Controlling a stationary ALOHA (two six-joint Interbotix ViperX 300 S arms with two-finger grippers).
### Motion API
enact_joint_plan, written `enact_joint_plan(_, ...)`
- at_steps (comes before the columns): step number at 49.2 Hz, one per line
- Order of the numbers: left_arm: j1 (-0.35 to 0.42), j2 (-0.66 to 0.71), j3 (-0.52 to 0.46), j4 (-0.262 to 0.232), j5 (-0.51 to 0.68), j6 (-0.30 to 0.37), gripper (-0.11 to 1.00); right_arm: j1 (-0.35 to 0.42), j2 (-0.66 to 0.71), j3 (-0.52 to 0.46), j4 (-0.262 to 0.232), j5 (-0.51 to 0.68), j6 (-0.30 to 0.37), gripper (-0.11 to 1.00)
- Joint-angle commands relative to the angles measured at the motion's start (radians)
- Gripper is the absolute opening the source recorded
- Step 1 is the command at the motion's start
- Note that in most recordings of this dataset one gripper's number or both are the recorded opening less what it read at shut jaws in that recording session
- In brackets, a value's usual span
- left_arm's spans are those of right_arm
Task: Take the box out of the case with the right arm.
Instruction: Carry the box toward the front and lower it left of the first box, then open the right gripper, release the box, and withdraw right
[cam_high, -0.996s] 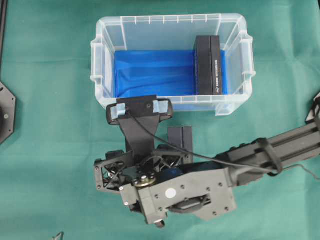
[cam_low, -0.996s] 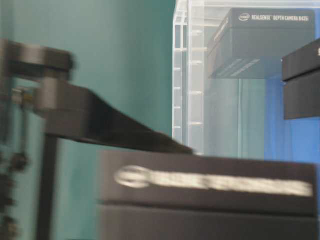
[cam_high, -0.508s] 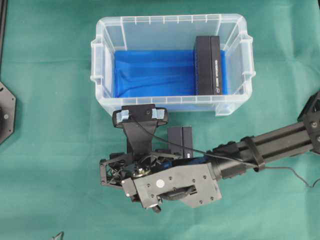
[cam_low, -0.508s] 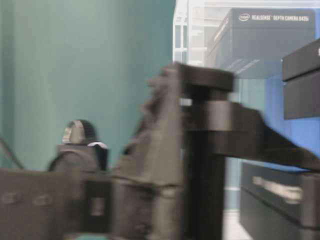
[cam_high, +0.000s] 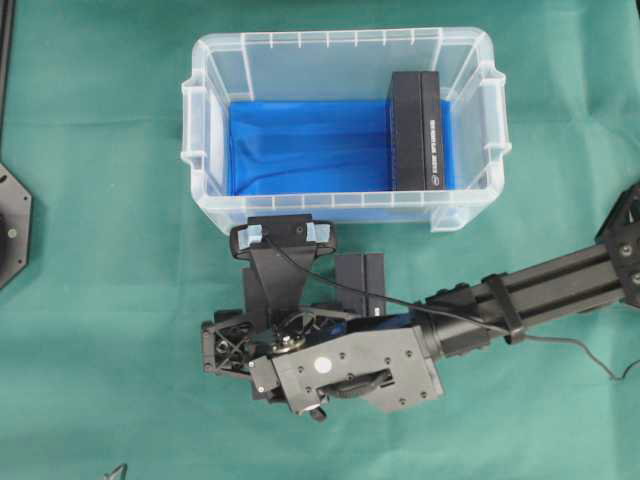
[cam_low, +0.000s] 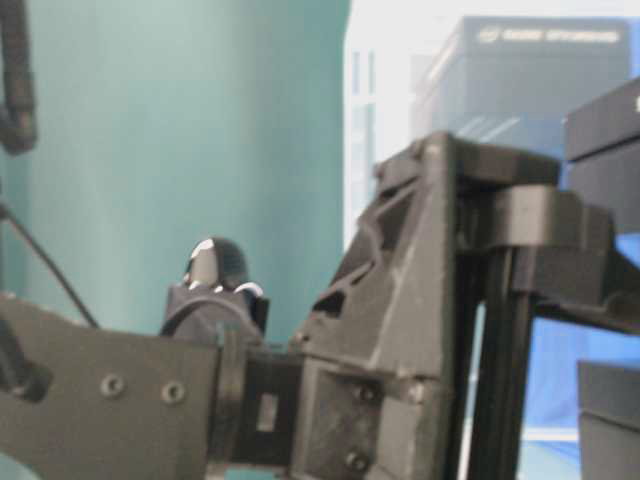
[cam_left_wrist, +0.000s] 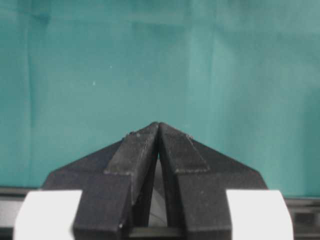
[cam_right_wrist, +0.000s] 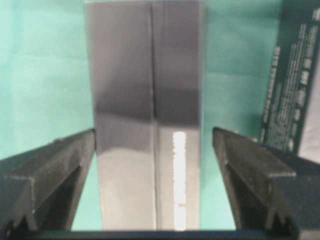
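Box (cam_right_wrist: 150, 115) seen from the wrist stands untouched between wide-spread right pincer (cam_right_wrist: 155, 175) fingers, overhead hidden.

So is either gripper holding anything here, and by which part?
No. The right gripper stands open around the box on the cloth, fingers clear of its sides. The left gripper is shut on nothing.

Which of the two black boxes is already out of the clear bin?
The black box on the green cloth, between the right gripper's open fingers. The other box still lies inside the bin.
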Motion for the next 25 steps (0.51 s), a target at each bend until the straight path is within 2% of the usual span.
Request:
enact_joint_plan(1,-0.005,0.002,-0.011,0.000,-0.003,0.000,0.02,-0.003,-0.031,-0.012,-0.005,0.002,-0.002,0.90)
enact_joint_plan(25,-0.005,0.002,-0.009,0.000,-0.005,0.000,0.02,-0.012,-0.137,-0.051,-0.029,0.123,-0.017,0.89)
